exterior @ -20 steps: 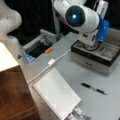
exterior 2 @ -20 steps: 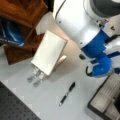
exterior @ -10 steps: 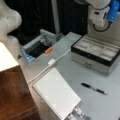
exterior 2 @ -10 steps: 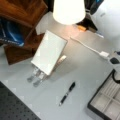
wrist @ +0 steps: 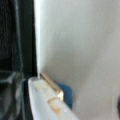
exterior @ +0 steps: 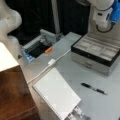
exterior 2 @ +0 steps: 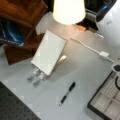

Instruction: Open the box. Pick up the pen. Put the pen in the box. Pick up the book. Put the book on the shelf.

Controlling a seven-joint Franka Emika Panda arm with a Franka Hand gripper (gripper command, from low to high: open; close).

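Arm [exterior: 105,12] higher now — pen [exterior: 93,88] well below

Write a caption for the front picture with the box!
Box open, pen on table, book propped up.

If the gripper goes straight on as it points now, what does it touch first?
The gripper does not show. The wrist view faces a pale surface with a brass fitting: likely met first, perhaps the lid of the box.
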